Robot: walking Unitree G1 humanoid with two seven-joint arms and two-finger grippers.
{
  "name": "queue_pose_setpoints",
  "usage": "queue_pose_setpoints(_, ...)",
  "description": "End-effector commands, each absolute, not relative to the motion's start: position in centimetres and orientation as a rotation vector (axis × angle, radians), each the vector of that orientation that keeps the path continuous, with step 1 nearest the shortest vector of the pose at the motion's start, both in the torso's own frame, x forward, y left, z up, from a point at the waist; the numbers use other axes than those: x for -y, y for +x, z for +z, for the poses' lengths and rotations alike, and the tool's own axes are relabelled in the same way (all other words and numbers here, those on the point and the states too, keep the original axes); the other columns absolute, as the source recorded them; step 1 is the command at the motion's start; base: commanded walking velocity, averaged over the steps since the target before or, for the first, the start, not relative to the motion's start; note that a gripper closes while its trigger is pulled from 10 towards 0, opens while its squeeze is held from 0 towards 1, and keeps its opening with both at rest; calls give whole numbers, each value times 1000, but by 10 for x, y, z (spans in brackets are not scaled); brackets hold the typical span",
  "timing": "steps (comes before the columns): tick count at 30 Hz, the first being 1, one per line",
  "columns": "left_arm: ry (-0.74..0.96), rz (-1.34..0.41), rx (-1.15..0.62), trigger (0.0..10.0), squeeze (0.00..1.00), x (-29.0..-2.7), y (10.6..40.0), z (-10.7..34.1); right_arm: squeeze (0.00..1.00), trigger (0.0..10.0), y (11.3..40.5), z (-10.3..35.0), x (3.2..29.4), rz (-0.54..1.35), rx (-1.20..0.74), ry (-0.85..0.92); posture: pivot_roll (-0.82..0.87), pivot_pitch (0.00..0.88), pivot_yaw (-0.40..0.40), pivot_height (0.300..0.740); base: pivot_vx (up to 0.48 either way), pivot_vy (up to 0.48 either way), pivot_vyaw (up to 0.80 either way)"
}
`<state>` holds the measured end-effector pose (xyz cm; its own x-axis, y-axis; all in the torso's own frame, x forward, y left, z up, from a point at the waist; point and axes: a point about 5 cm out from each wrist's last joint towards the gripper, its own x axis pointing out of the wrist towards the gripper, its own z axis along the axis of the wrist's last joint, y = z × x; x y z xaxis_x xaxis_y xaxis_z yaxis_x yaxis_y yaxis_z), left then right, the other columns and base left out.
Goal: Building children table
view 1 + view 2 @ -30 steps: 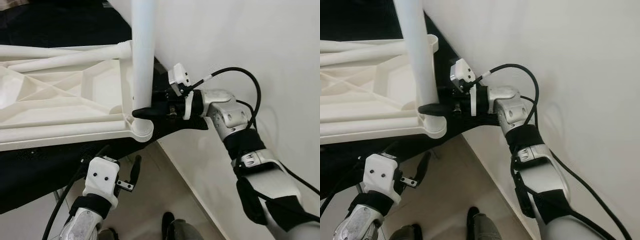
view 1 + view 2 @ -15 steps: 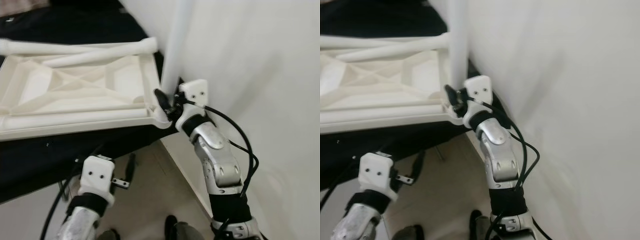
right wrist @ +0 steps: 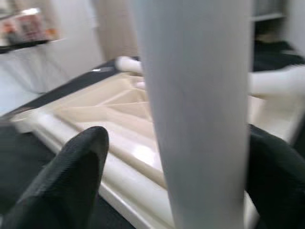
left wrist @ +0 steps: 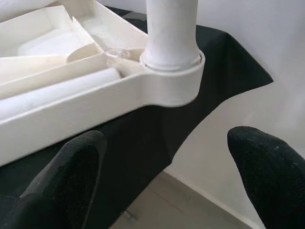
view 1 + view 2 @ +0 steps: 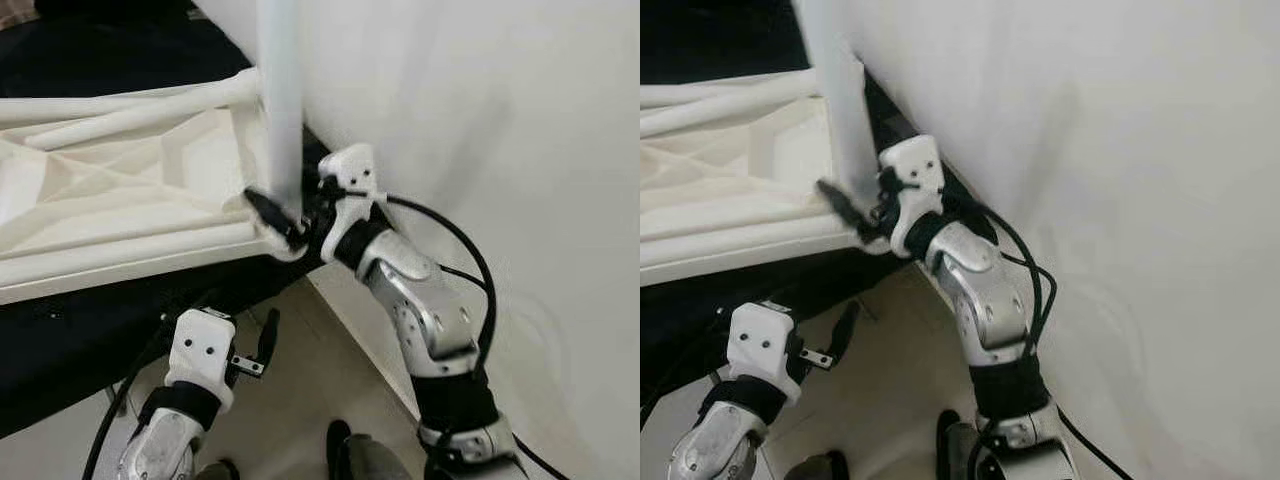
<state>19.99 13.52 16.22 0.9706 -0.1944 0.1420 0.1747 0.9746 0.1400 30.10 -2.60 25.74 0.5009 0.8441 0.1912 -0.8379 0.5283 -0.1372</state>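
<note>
A white table leg point(image 5: 280, 110) stands upright in the corner socket point(image 4: 172, 82) of the upturned white tabletop point(image 5: 120, 200), which lies on a black-draped surface point(image 5: 70, 330) beside the wall. The right gripper point(image 5: 285, 215), arm bent up from five o'clock, has its fingers point(image 3: 78, 167) straddling the leg's base, open and not gripping it; any sideways pull could likely tilt the leg or drag the tabletop off the edge. The left gripper point(image 5: 262, 345) waits open, low at seven o'clock.
</note>
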Motion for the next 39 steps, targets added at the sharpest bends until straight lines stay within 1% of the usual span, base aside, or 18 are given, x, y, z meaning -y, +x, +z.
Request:
queue_pose_setpoints(1,135,-193,117,10000,0,-138,198,156,251,10000,291,258,12,1172,258,-61,38,313,-19,740,0,0,0)
queue_pose_setpoints(2,135,-194,117,10000,0,-137,198,156,251,10000,292,258,13,1200,257,-72,40,313,-19,740,0,0,0)
queue_pose_setpoints(3,135,-194,118,10000,0,-137,199,156,0,10000,296,258,15,1230,264,-114,46,317,-24,740,0,0,0)
queue_pose_setpoints(4,135,-194,120,10000,0,-136,198,157,0,10000,302,258,19,1271,264,-150,47,318,-26,740,0,0,0)
queue_pose_setpoints(5,135,-194,120,10000,0,-136,198,157,0,10000,302,258,19,1271,264,-150,47,318,-26,740,0,0,0)
queue_pose_setpoints(6,133,-192,123,10000,0,-135,198,158,0,10000,311,260,28,1319,259,-190,57,321,-38,740,0,0,0)
queue_pose_setpoints(9,131,-189,126,10000,0,-134,197,159,0,10000,324,266,41,1333,252,-239,64,329,-43,740,0,0,0)
queue_pose_setpoints(12,130,-188,127,10000,0,-134,196,159,0,10000,330,269,47,1341,242,-249,64,328,-47,740,0,0,0)
queue_pose_setpoints(14,128,-187,128,10000,0,-134,194,159,0,10000,338,275,58,1393,212,-259,72,322,-56,740,0,0,0)
queue_pose_setpoints(17,125,-187,126,10000,0,-133,191,159,0,10000,342,275,63,1434,187,-269,79,320,-63,740,0,0,0)
queue_pose_setpoints(21,124,-188,123,10000,0,-132,189,159,0,10000,347,271,64,1459,170,-284,84,321,-67,740,0,0,0)
queue_pose_setpoints(22,123,-188,119,10000,0,-132,187,159,0,10000,351,266,60,1467,151,-287,89,327,-69,740,0,0,0)
queue_pose_setpoints(32,123,-189,112,10000,0,-131,183,160,0,10000,354,254,53,1498,127,-254,98,345,-69,740,0,0,0)
queue_pose_setpoints(33,123,-190,111,10000,0,-131,182,160,0,6314,355,253,53,1501,126,-245,99,345,-71,740,0,0,0)
queue_pose_setpoints(34,122,-190,110,10000,0,-131,181,160,0,4039,355,253,54,1503,125,-238,101,346,-72,740,0,0,0)
queue_pose_setpoints(35,122,-190,110,10000,0,-131,181,160,0,4039,355,253,54,1503,125,-238,101,346,-72,740,0,0,0)
queue_pose_setpoints(36,121,-191,108,10000,0,-130,180,160,0,0,357,252,55,1514,124,-228,102,346,-73,740,0,0,0)
queue_pose_setpoints(39,121,-191,107,10000,0,-130,180,160,0,0,357,254,56,1532,126,-223,102,346,-75,740,0,0,0)
